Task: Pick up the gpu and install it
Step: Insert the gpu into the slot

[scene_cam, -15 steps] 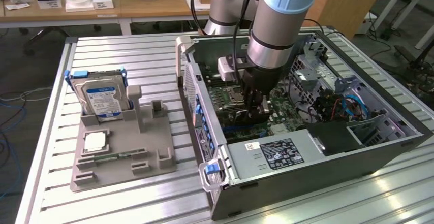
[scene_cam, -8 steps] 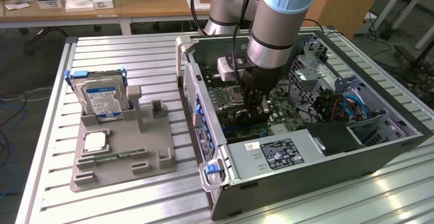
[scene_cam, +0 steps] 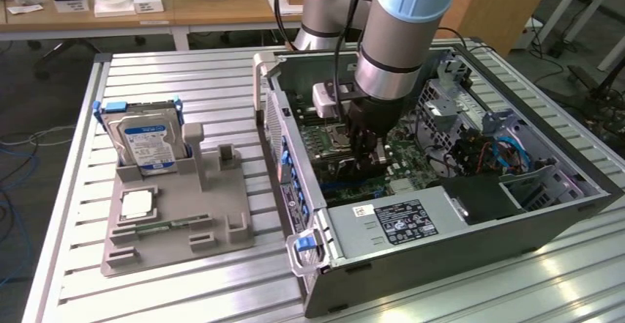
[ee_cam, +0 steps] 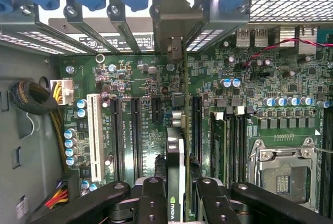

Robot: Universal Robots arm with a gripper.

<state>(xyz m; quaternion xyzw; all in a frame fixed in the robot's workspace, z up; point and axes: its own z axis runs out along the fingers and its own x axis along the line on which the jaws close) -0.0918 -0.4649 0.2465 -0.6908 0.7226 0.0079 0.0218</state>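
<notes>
Open computer case point(scene_cam: 459, 220) on the slatted table point(scene_cam: 195, 81), toward the exterior view's right; holder tray point(scene_cam: 176, 220) just beside it on the left. Hard drive point(scene_cam: 146, 141) upright in the tray's far slot, memory stick point(scene_cam: 171, 225) flat nearer the front. Arm reaching down into the case, gripper point(scene_cam: 369, 163) over the motherboard point(ee_cam: 151, 83). Gpu point(ee_cam: 177, 156) edge-on between the fingers point(ee_cam: 152, 203) (one at each face), its end bracket point(ee_cam: 173, 26) up against the rear slot openings, slots point(ee_cam: 126, 135) alongside. Desk point(scene_cam: 146, 8) behind the table.
</notes>
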